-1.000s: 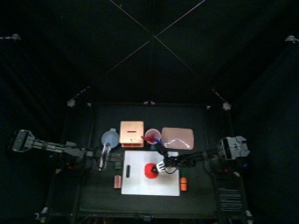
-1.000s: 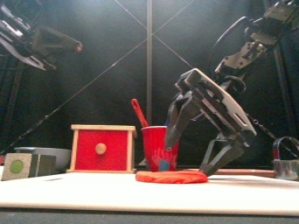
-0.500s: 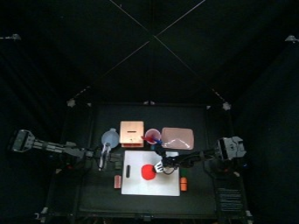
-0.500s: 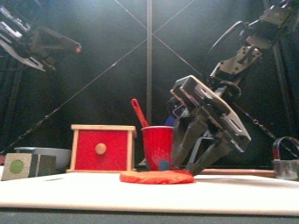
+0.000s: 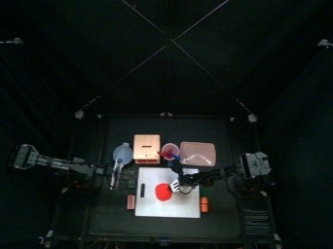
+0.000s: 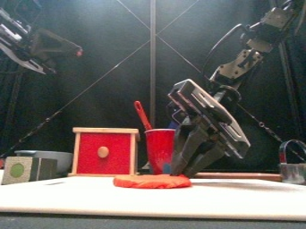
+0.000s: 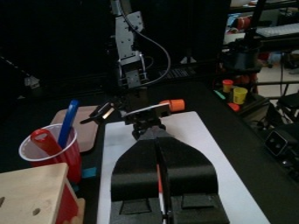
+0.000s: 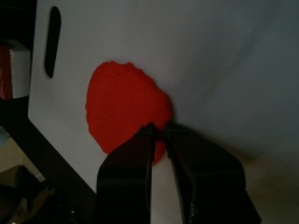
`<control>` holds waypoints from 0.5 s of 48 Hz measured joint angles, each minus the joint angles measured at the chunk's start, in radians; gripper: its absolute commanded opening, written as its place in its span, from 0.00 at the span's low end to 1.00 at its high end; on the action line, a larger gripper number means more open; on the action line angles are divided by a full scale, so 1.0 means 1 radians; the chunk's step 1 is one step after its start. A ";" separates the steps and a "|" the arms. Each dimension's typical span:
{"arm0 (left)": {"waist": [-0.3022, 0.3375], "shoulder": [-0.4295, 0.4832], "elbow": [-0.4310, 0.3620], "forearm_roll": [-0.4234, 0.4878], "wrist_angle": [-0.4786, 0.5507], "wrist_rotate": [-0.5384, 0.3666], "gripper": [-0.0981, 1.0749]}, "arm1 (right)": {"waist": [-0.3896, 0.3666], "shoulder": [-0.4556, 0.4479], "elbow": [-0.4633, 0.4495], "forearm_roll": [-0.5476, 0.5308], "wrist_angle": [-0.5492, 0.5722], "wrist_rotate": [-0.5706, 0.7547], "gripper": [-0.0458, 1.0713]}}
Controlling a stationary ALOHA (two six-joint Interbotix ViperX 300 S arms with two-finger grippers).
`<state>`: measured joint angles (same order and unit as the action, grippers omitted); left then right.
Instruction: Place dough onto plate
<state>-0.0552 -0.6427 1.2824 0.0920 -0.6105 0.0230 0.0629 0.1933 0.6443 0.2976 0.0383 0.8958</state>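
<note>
On a small black desk [image 5: 97, 165] ringed by dark curtains, the right tool [image 8: 163, 131] pinches at the near rim of the dough [image 8: 126, 103], a flat red disc lying on the white board [image 5: 166, 199]; its two jaws stand almost together at the lump's edge, though the pictures do not settle whether the soft material is truly gripped between them or merely touched. In the level view the dough [image 6: 152, 182] lies flat on the board, not lifted, with the right tool [image 6: 182, 170] bearing down on its right side. The plate [image 5: 198, 152], pale pink and bare, waits well apart at the far side of the desk, just beside a dark red cup [image 6: 160, 150] holding a utensil and a red-fronted wooden box [image 6: 106, 151]. The left tool [image 7: 163, 175], jaws pressed shut on nothing, rests off to the left above the desk. The task looks barely begun: the pickup is under way, while the lift, the carry and the release onto the plate all remain.
</note>
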 measured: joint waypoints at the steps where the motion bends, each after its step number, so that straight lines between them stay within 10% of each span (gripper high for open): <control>1: 0.002 0.000 0.000 0.000 0.000 0.000 0.10 | 0.002 0.000 0.000 0.000 0.000 0.000 0.43; 24: 0.005 0.000 0.005 0.000 0.000 0.000 0.10 | 0.012 -0.262 -0.011 -0.080 0.097 0.000 0.43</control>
<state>-0.0506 -0.6427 1.2870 0.0920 -0.6105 0.0230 0.0752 -0.0690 0.6335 0.2178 0.1350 0.8958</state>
